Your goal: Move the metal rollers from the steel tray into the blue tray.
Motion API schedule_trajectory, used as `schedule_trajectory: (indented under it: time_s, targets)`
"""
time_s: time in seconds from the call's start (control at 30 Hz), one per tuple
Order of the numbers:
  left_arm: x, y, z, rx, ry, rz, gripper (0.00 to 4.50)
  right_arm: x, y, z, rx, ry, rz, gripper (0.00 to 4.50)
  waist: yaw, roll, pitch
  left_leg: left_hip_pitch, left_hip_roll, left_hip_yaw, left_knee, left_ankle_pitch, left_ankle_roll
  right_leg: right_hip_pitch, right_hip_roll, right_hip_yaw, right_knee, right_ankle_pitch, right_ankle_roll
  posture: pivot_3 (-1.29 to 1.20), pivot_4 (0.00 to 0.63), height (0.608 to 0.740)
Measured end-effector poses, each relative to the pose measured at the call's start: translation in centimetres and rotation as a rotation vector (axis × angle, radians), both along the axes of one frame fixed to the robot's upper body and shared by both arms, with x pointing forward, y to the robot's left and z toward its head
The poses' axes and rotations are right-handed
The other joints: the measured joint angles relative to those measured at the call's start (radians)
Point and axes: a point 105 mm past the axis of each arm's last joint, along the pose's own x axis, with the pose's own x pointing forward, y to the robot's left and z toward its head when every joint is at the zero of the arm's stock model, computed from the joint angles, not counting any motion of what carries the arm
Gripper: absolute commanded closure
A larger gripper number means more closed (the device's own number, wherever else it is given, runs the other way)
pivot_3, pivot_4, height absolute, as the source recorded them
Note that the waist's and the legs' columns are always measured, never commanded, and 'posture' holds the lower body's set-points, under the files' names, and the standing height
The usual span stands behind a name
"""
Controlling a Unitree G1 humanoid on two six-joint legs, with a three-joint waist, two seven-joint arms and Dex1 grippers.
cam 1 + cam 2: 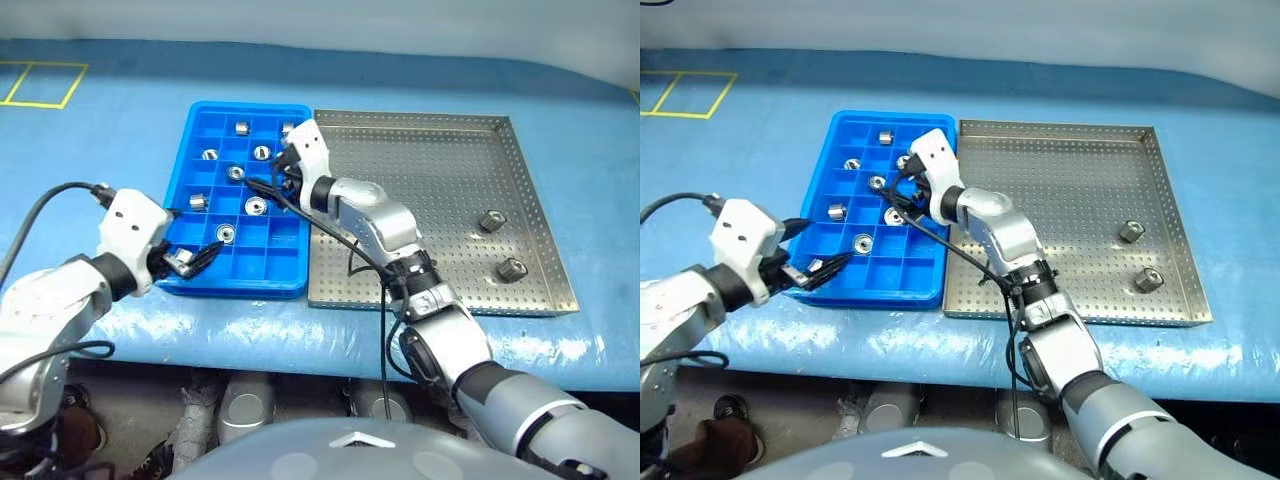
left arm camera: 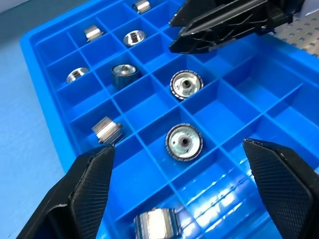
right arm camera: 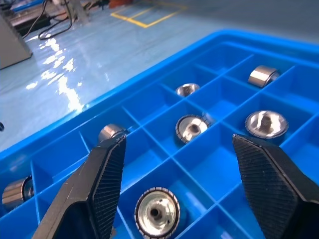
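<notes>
Both grippers, left (image 1: 825, 268) and right (image 1: 272, 178), hover open-jawed, seemingly empty, over the blue tray (image 1: 283, 272); two metal rollers (image 1: 491, 221) remain at the steel tray's (image 1: 440, 300) three o'clock.

A blue table (image 1: 120, 130) is spanning the whole frame, its covering shining glossily along the lower edge. Yellow tape lines (image 1: 42, 84) are forming a rectangle in the upper left corner. Grey floor (image 1: 150, 400) is showing under the table at lower left.

A blue table (image 1: 120, 130) bears yellow tape lines (image 1: 42, 85), glossy under light.
</notes>
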Motion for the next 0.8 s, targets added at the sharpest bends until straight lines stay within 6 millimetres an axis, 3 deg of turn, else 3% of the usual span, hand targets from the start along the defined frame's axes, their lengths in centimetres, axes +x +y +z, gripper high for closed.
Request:
schedule_trajectory:
  time_s: [0.1, 0.23, 0.33, 0.43, 0.53, 0.8]
  targets:
    - [0.8, -3.5, 0.4, -0.098, -0.029, -0.118, 0.0, -0.1, -4.9, 0.0, -0.107, -0.09, -0.172, 0.89, 0.012, 0.0, 0.0, -0.001, -0.002, -0.001, 0.001, 0.0, -0.002, 0.001, -0.003, -0.001, -0.002, 0.001, 0.001, 0.09, 0.15, 0.74]
    - [1.9, -8.6, 1.1, -0.228, -0.05, -0.292, 0.0, -2.8, -14.2, -0.4, -0.236, -0.092, -0.437, 0.89, 0.011, 0.001, -0.001, -0.003, -0.004, -0.001, 0.002, 0.0, -0.002, 0.001, -0.003, -0.001, -0.004, 0.001, 0.002, -0.01, 0.15, 0.74]
    - [2.4, -11.5, 0.7, -0.28, -0.023, -0.39, 0.0, -4.4, -19.7, -0.2, -0.306, -0.068, -0.649, 0.89, -0.032, 0.002, -0.001, -0.001, -0.003, 0.001, 0.002, 0.0, -0.002, 0.002, -0.002, 0.002, -0.003, 0.001, 0.003, -0.09, 0.15, 0.74]
    - [2.7, -13.3, -0.2, -0.295, 0.008, -0.449, 0.0, -5.6, -23.8, -0.7, -0.301, -0.003, -0.826, 0.89, -0.086, 0.002, -0.001, 0.0, -0.001, 0.002, 0.002, 0.0, -0.001, 0.002, 0.0, 0.004, -0.001, -0.001, 0.007, -0.14, 0.15, 0.74]
    - [2.4, -14.7, -1.0, -0.296, 0.04, -0.514, 0.0, -5.9, -25.8, -1.1, -0.241, 0.037, -0.925, 0.89, -0.134, 0.003, -0.002, 0.002, -0.001, 0.004, 0.003, 0.0, -0.001, 0.001, 0.001, 0.006, 0.001, -0.001, 0.007, -0.15, 0.15, 0.74]
    - [2.1, -16.3, -0.3, -0.251, 0.013, -0.631, 0.0, -4.4, -26.4, -2.1, -0.113, 0.093, -0.94, 0.89, -0.172, 0.003, -0.002, 0.001, -0.002, 0.005, 0.008, 0.0, -0.001, 0.003, 0.001, 0.008, 0.001, 0.001, 0.011, -0.1, 0.15, 0.74]
